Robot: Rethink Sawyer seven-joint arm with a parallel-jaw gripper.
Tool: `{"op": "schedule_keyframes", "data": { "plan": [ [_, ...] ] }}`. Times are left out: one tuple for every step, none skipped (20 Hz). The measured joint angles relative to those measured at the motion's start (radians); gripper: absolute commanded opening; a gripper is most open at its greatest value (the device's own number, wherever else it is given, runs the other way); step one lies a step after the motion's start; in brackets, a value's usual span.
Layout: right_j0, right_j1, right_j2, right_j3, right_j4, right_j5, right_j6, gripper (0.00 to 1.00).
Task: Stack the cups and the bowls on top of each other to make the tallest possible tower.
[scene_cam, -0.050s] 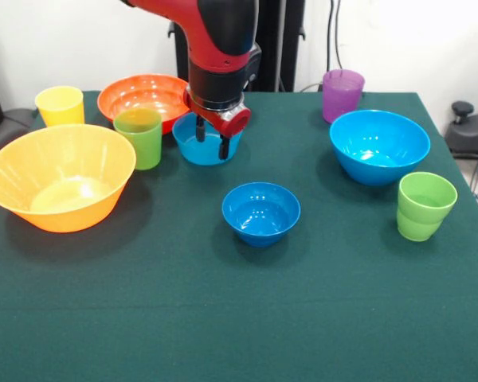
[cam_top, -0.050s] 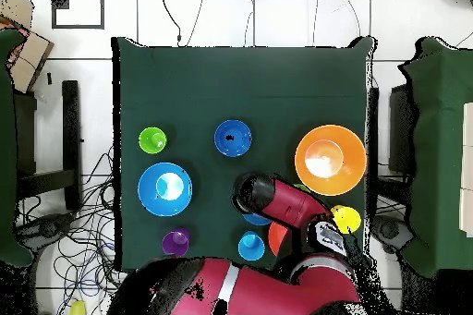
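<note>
Hovering hand (scene_cam, -0.050s: pixel 212 145) over light-blue bowl (scene_cam, -0.050s: pixel 193 146)

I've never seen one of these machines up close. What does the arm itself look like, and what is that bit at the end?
The arm is thick and rounded, with glossy red shells and black sections at its joints. At its end sits the gripper: a black cylinder with a red collar, from which two short dark fingers point down. From overhead the arm shows the same red casing with a black round cap.
</note>
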Motion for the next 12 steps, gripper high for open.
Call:
{"op": "schedule_keyframes", "data": {
  "plan": [
    [0.0, 0.002, 0.0, 0.0, 0.0, -0.003, 0.0, 1.0],
    [0.0, 0.004, 0.0, 0.0, 0.0, -0.006, 0.0, 1.0],
    [0.0, 0.006, 0.0, 0.0, 0.0, -0.007, 0.0, 1.0],
    [0.001, 0.009, 0.0, 0.0, 0.0, -0.011, 0.0, 1.0],
    [0.001, 0.011, 0.0, 0.0, 0.0, -0.013, 0.0, 1.0],
    [0.002, 0.014, 0.0, 0.0, 0.0, -0.016, 0.0, 1.0],
    [0.003, 0.016, 0.0, 0.0, 0.0, -0.018, 0.0, 1.0],
    [0.004, 0.019, 0.0, 0.0, 0.0, -0.021, 0.0, 1.0],
    [0.005, 0.02, 0.0, 0.0, 0.0, -0.022, 0.0, 1.0],
    [0.006, 0.021, 0.0, 0.0, 0.0, -0.024, 0.0, 1.0],
    [0.007, 0.023, 0.0, 0.0, 0.0, -0.025, 0.0, 1.0],
    [0.008, 0.025, 0.0, 0.0, 0.0, -0.025, 0.0, 1.0]
  ]
}}
